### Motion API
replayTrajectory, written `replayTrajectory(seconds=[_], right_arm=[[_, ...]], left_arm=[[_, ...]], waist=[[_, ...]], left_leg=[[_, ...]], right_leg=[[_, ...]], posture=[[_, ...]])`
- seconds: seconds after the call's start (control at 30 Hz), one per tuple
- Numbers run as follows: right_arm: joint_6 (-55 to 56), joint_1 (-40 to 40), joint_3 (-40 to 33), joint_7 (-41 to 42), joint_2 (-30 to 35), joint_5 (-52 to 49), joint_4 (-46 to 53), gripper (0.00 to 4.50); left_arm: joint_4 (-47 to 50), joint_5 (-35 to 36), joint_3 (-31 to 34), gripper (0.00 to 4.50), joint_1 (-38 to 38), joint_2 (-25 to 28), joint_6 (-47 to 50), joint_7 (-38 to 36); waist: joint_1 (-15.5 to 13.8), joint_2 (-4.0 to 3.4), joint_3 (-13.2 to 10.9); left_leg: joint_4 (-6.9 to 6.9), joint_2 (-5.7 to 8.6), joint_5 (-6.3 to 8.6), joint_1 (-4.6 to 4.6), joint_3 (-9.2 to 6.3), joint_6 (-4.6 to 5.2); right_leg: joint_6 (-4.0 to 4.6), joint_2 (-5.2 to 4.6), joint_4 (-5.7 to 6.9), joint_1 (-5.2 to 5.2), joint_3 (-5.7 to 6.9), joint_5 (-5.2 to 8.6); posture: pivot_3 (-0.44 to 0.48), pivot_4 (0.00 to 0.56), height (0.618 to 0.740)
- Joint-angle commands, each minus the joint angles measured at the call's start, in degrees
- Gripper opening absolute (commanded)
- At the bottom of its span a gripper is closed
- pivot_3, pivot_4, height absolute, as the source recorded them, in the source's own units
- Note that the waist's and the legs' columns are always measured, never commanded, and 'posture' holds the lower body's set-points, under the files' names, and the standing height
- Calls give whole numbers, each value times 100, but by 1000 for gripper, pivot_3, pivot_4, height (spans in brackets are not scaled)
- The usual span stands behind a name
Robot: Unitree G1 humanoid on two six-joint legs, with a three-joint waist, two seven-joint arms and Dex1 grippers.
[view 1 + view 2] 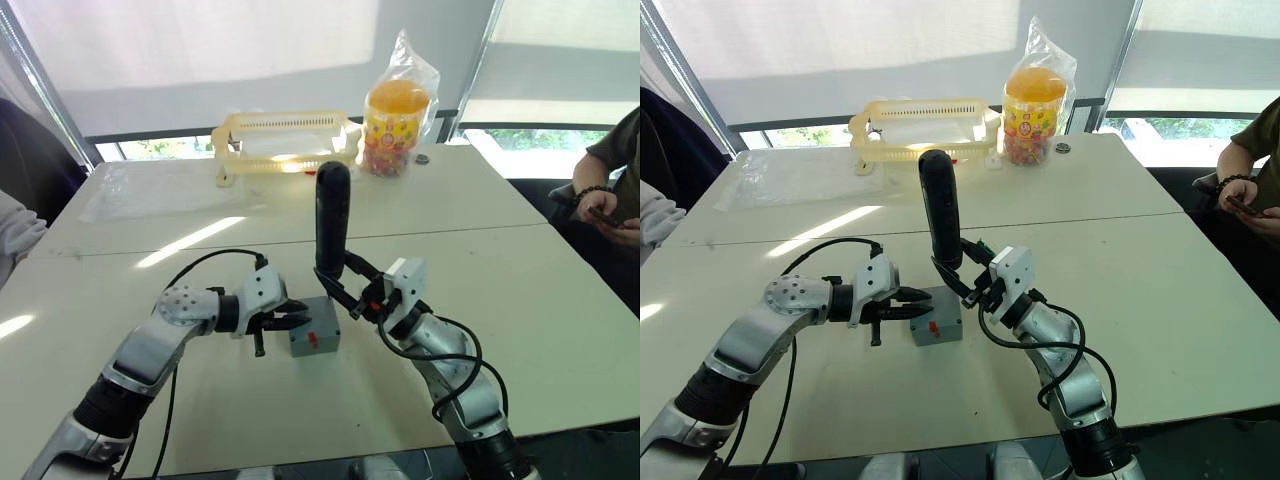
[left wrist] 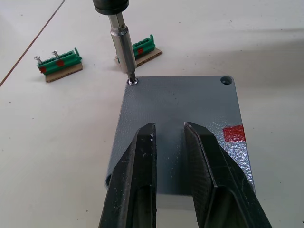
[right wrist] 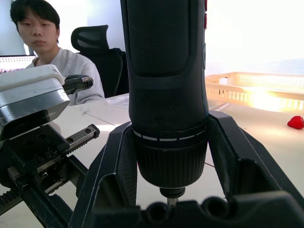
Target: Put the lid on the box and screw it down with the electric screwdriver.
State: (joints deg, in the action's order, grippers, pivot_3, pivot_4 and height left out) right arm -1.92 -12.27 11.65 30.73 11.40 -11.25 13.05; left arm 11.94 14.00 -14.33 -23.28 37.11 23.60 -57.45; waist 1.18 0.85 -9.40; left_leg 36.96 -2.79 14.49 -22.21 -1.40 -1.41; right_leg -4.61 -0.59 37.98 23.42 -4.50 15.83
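The grey lid [image 2: 180, 102] lies on the grey box [image 1: 318, 345], which stands on the white table and has a red mark on its side. My right gripper [image 1: 338, 287] is shut on the black electric screwdriver [image 1: 332, 215] and holds it upright. Its metal bit [image 2: 123, 45] stands on a screw [image 2: 134, 81] in one corner of the lid. Another corner hole [image 2: 226, 81] has no screw. My left gripper [image 2: 168, 127] is over the lid from the left, its fingers [image 2: 142, 171] a narrow gap apart with nothing between them.
Two green screw holders [image 2: 59, 61] lie on the table just beyond the box. At the table's far edge stand a yellow basket [image 1: 285, 140] and a bagged candy jar [image 1: 397, 115]. One person [image 1: 610, 200] sits at the right, another [image 3: 42, 47] at the left.
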Motion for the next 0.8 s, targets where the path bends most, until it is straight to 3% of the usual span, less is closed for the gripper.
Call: replayTrajectory(seconds=[0.03,0.67,0.8], right_arm=[[-166,153,134,41,76,161,-367,1732],[-220,301,158,-15,45,186,-478,1732],[-103,275,45,-49,-20,29,-106,1732]], left_arm=[[-51,-179,-176,935,107,68,144,-28],[-99,-214,-216,935,89,72,143,-18],[-133,-222,-212,935,93,75,132,-26]], waist=[[0,0,0],[-1,5,23],[-2,4,23]], left_leg=[[0,0,0,0,0,0],[-7,0,0,8,0,0],[-9,0,1,9,0,0]], right_leg=[[0,0,0,0,0,0],[17,-1,-7,-6,0,15],[18,-1,-8,-7,-1,16]], posture=[[0,150,740],[0,150,740],[0,150,740]])
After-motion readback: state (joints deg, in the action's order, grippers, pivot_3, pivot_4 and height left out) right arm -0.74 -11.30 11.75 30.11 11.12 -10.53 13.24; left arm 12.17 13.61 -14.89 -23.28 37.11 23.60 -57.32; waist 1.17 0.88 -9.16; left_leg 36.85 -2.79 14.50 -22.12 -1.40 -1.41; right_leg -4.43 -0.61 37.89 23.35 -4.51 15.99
